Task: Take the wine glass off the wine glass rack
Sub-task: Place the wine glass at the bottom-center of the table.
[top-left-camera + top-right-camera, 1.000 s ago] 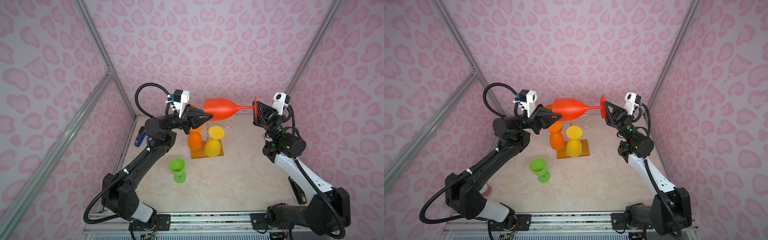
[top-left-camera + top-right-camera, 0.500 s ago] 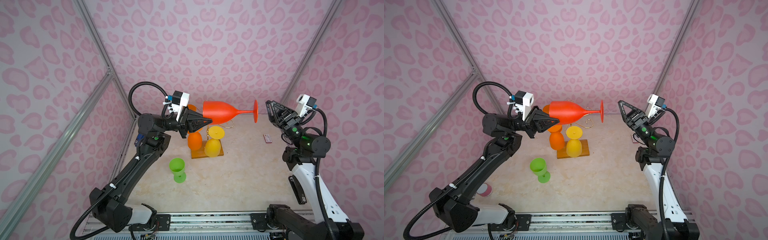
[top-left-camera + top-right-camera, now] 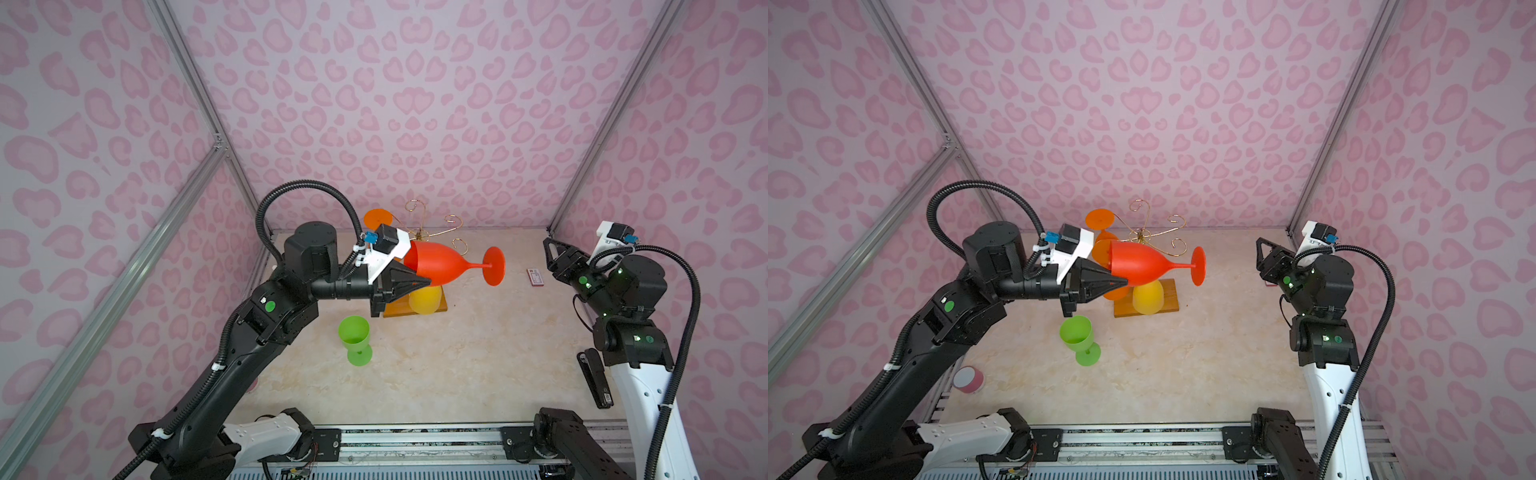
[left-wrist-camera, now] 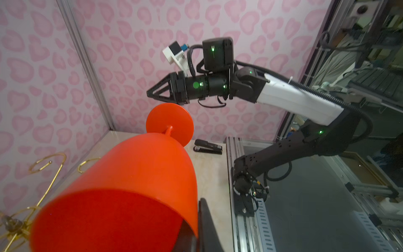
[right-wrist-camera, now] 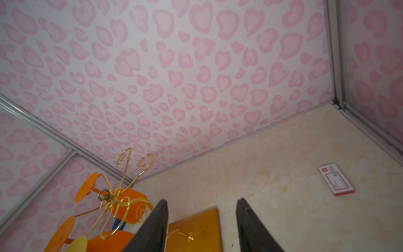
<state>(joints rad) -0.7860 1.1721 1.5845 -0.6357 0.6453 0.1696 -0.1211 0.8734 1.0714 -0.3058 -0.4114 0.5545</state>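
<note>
Table: pale marbled top, enclosed by pink patterned walls.

Left arm: reaches from the near left toward the centre. The left gripper is clamped on the rim of the wine glass; in the left wrist view one finger lies against the outside of the bowl wall.

Right arm: raised at the right side. The right gripper has its jaws spread and holds nothing; it stands well apart from the glass foot.

Wine glass rack: gold wire arms on a central post, wooden base, far centre of the table.

Task item: the red wine glass is off the rack and held horizontally in the air, above the base and just on the near side of the wire arms, with its foot pointing right. Its bowl is empty.

On the rack: two orange glasses hang on the left side. The bowl of a yellow glass shows under the red one, over the base.

Green glass: upright on the table, left of and nearer than the rack, empty.

Black stapler: near right edge.

Pink tape roll: near left edge.

White-and-red card: flat on the table, far right.
</note>
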